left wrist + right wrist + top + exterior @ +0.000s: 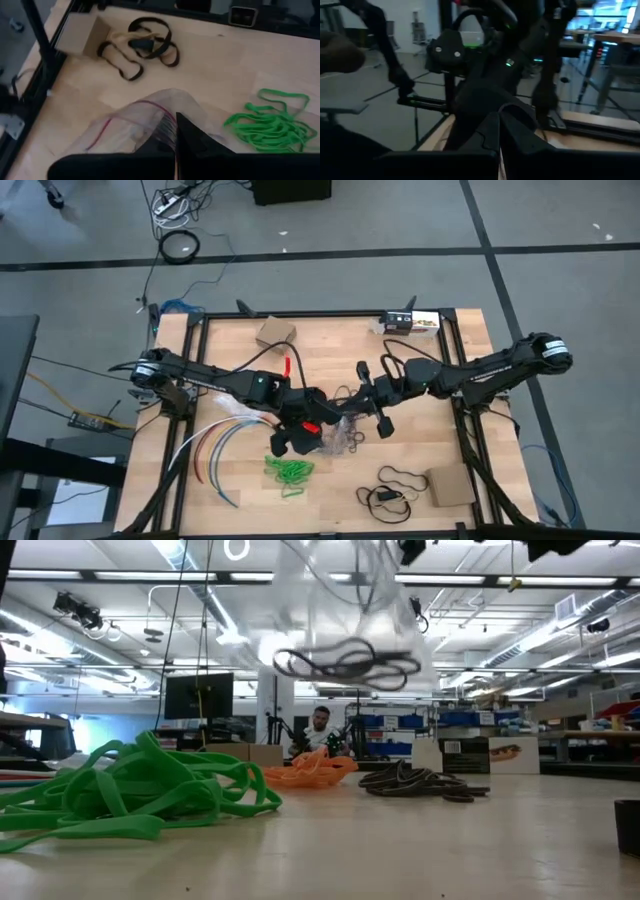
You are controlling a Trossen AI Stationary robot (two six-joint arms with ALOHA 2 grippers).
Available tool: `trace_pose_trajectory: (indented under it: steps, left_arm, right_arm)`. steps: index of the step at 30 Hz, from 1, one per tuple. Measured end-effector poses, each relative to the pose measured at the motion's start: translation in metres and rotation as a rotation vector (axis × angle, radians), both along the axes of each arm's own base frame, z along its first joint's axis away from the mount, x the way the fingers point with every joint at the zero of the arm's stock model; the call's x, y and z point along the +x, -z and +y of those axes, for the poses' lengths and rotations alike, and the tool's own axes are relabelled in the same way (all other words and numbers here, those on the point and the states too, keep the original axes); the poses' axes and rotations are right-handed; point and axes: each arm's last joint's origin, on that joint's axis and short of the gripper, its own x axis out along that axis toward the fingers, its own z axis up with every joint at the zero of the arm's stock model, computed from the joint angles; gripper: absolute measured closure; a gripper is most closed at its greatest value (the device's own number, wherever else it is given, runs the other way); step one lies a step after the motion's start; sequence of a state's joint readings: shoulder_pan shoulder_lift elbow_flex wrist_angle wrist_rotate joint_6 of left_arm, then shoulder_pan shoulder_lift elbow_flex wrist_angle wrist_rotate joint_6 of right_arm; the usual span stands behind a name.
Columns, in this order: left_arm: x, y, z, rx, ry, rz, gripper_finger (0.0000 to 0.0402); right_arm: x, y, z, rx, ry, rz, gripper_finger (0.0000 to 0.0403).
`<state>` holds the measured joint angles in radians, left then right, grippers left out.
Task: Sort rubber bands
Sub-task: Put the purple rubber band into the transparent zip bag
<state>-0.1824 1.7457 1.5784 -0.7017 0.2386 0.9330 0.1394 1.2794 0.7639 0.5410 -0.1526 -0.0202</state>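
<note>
Two dark robot arms over a light wooden table, meeting near the middle. Left gripper pinched shut on the edge of a clear plastic zip bag with a red seal line. Right gripper shut too, close to the same bag; cannot tell if holding it. Bag lifted off the table, with some dark rubber band loops hanging inside. Bright green pile of thin rubber bands on the table, just in front of the left gripper. Small orange pile of rubber bands farther back. Dark brown-black pile of rubber bands beside the orange one, a little apart. Small brown cardboard box near the far edge. Big thin black cord loop by the near edge, well apart from the piles.
</note>
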Motion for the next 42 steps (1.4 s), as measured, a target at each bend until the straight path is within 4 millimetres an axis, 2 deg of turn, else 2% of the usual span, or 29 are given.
trace_pose_trajectory:
  steps: [4,24,35,38,42]
  left_arm:
    - [-0.001,-0.001,-0.001,0.009,0.006,0.003,0.0401]
    - [0.006,-0.007,-0.002,0.078,0.033,-0.108,0.0401]
    - [0.011,-0.011,-0.001,0.12,0.001,-0.169,0.0401]
    - [0.015,-0.006,0.005,0.16,-0.07,-0.164,0.0401]
    - [0.016,-0.013,0.011,0.18,-0.107,-0.199,0.0401]
  right_arm:
    - [0.005,0.0,0.003,0.012,-0.024,0.023,0.0403]
    - [-0.001,-0.009,0.02,0.091,-0.064,-0.01,0.0403]
    - [-0.002,-0.023,0.022,0.091,-0.092,-0.172,0.0403]
    - [-0.001,-0.02,0.023,0.117,-0.133,-0.12,0.0403]
    - [0.0,-0.009,0.025,0.142,-0.144,0.007,0.0403]
